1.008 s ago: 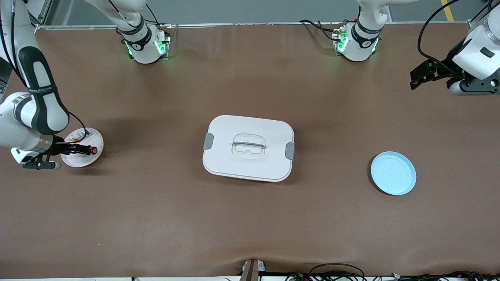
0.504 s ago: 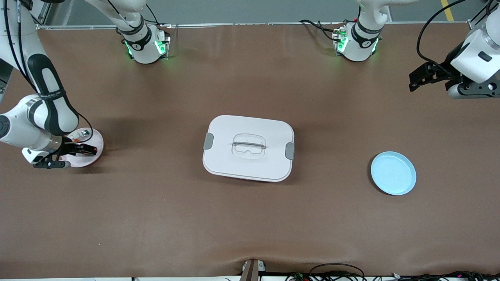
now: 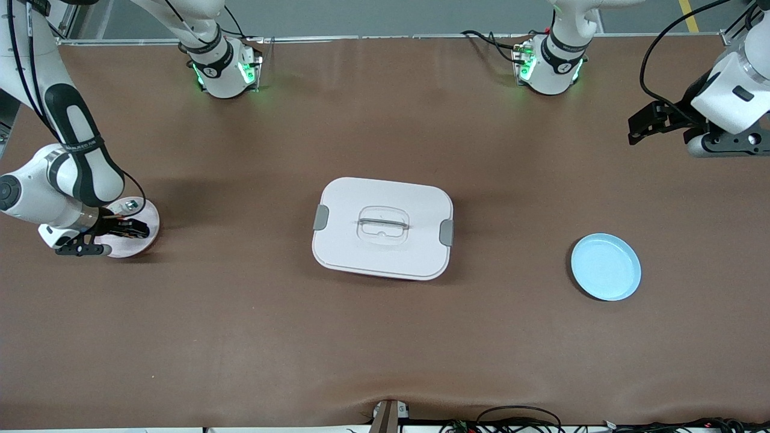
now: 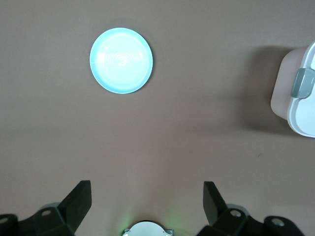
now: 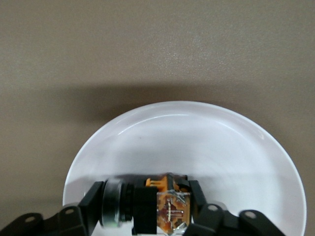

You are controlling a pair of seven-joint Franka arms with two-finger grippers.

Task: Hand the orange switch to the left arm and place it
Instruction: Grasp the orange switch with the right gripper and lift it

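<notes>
My right gripper (image 3: 137, 228) is low over a small white plate (image 3: 151, 218) at the right arm's end of the table. In the right wrist view my right gripper (image 5: 146, 204) is closing on the orange switch (image 5: 170, 209), a black body with orange parts, lying sideways on the plate (image 5: 197, 132). The switch is hidden in the front view. My left gripper (image 3: 639, 124) is open and empty, up in the air over bare table at the left arm's end; the left wrist view shows it (image 4: 146, 199) with jaws wide apart. The box (image 3: 382, 227) sits closed mid-table.
A light blue plate (image 3: 606, 266) lies empty toward the left arm's end, nearer the front camera than the box; it also shows in the left wrist view (image 4: 121, 60), with the box's clip corner (image 4: 301, 83). A small white-silver part (image 3: 129, 206) lies on the white plate.
My right arm has lowered over the white plate, and the orange cap seen at the fingertips earlier no longer shows in the front view. My left gripper has drifted slightly.
</notes>
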